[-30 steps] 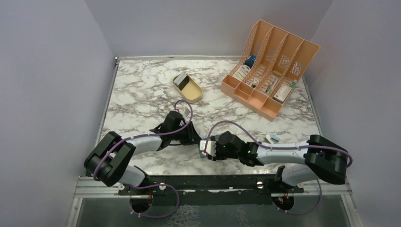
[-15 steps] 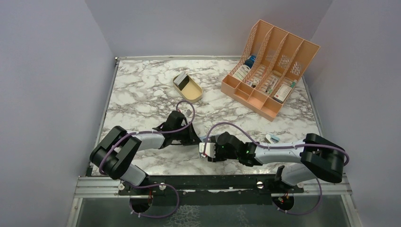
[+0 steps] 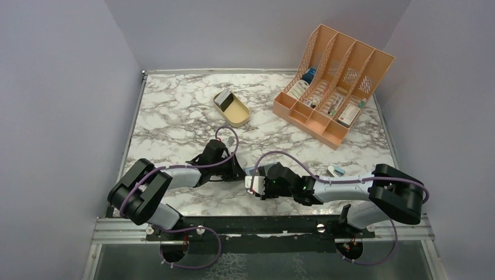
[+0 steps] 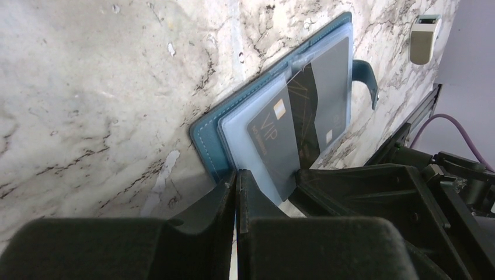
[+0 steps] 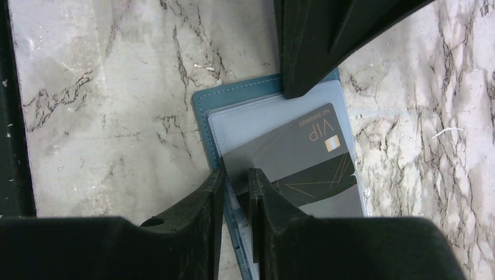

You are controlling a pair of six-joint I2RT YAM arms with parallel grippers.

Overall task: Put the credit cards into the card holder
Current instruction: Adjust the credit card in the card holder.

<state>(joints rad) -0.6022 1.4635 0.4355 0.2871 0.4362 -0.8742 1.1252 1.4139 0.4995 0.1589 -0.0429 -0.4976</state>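
The card holder (image 4: 207, 137) lies open on the marble, teal border round pale blue pockets (image 5: 245, 122). A black VIP credit card (image 5: 292, 143) sits slanted in the top pocket (image 4: 274, 146). Under it is a second dark card with gold lines (image 5: 318, 179). My left gripper (image 4: 236, 174) is shut, its tips resting on one short edge of the holder. From the adjoining long side my right gripper (image 5: 236, 172) stands narrowly open astride the holder's edge and the VIP card's corner. In the top view both grippers, left (image 3: 238, 172) and right (image 3: 250, 177), meet over the holder and hide it.
A tan oval tray (image 3: 236, 114) with a small card (image 3: 222, 99) leaning in it stands behind the arms. The orange slotted rack (image 3: 333, 81) fills the back right. A small pale object (image 3: 335, 170) lies by the right arm. The table's front rail (image 3: 262, 224) is close.
The left jaws have closed from partly open to shut at the holder's edge. The right jaws have narrowed around the adjoining long edge. Both arms stay almost where they were.
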